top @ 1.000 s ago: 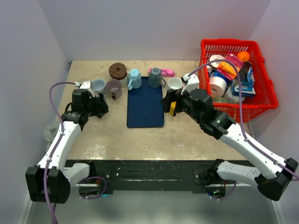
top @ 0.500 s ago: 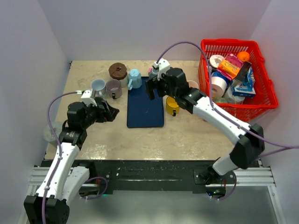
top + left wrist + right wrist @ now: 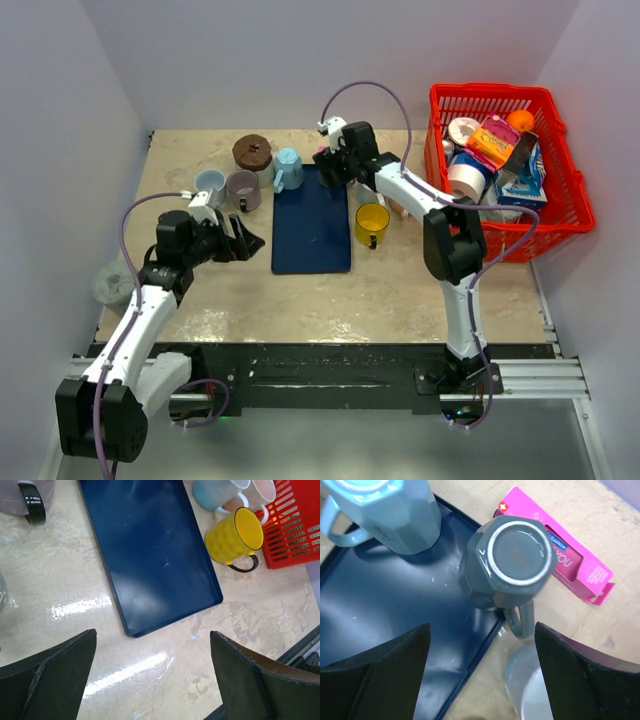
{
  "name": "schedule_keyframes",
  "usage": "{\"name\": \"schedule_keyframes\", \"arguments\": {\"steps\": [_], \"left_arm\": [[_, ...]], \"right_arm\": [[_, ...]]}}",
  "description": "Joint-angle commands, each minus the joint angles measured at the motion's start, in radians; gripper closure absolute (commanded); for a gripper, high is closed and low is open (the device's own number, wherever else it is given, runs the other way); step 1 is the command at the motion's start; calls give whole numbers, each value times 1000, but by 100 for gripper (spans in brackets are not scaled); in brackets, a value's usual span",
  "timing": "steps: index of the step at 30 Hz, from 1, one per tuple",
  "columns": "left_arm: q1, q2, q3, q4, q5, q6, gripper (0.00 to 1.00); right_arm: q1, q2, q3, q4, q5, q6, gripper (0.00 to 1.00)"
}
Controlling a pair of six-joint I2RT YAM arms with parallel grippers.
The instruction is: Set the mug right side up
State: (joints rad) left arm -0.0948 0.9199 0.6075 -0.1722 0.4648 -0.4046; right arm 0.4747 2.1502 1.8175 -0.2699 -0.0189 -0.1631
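Note:
A grey-blue mug [image 3: 507,562] stands upside down, base up, on the far right corner of the navy tray [image 3: 385,610]. Its handle [image 3: 520,622] hangs over the tray's edge. My right gripper [image 3: 481,626] is open and empty, hovering above this mug, jaws wide on either side of it. In the top view the right gripper [image 3: 335,172] hides most of the mug. My left gripper [image 3: 248,240] is open and empty, well above the table just left of the tray [image 3: 310,225].
A yellow mug [image 3: 372,222] stands upright right of the tray. A light blue mug [image 3: 390,510] is at the tray's far left corner. A pale mug [image 3: 535,690] and a pink box [image 3: 570,560] lie close by. Red basket [image 3: 560,215] at the right; more mugs [image 3: 243,188] at the left.
My right gripper left the yellow mug standing upright beside the tray and moved to the far end, over the grey-blue mug. My left gripper shifted right toward the tray.

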Motion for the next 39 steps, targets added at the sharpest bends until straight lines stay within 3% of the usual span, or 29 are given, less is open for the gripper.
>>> {"name": "schedule_keyframes", "arguments": {"steps": [1,18,23,29,39], "left_arm": [[-5,22,21,28,23,12,1],[0,83,26,25,25,13,1],[12,83,32,27,12,7,1],[13,86,29,28,17,6,1],[15,83,28,27,18,4,1]], "right_arm": [[-24,13,69,-12,-39,-81,15],[-73,166,189,-68,-153,-148,16],[-73,145,132,-6,-167,-133,18],[-70,126,97,29,-128,-124,42],[-70,116,80,40,-72,-150,57]]}}
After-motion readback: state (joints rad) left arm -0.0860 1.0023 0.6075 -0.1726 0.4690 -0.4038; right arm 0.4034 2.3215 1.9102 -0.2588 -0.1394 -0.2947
